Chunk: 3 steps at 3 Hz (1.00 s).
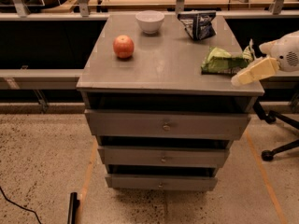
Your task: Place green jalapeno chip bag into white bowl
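Hand (pixel 247 73) (grip unclear) just beside green jalapeno chip bag (pixel 223 60), white bowl (pixel 150 21) well apart

One tabletop (pixel 163 66) carries four things: one white bowl (pixel 150 21), one red apple (pixel 123 46) and two snack bags. One of these is the green jalapeno chip bag (pixel 222 60) and one is a dark blue-black bag (pixel 198 24). Beneath the tabletop there are three drawers (pixel 131 124), each with one knob (pixel 166 125). One tool (pixel 247 73) reaches in at the tabletop's right edge, just beside the green bag. One wheeled chair base (pixel 280 141) stands on the floor at the right.
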{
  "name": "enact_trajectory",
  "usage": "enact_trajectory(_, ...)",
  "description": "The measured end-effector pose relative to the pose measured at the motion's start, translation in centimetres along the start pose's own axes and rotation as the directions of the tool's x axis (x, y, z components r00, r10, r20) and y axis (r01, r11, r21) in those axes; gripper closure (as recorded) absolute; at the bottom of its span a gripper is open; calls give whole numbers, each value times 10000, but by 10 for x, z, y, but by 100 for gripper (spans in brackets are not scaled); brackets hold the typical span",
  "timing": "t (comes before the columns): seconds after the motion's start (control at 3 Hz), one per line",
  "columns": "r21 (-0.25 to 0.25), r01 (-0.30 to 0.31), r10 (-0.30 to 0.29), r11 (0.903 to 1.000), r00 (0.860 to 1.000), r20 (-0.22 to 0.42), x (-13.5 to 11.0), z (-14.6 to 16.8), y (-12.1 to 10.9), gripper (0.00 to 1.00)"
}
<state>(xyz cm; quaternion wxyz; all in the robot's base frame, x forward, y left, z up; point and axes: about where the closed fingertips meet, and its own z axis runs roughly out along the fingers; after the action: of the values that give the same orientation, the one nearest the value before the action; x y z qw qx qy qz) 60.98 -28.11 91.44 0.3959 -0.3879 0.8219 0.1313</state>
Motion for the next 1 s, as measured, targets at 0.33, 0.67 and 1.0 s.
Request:
enact_trajectory(0.33,262,-131,126,9996,9997,197,-3,6,-9,0)
enact_trajectory(0.67,276,-268,259,9993,9992,307,-4,11,-8,0)
enact_trajectory(1.0,960,-231,191,9951,9989,430,-11,28,-23,0)
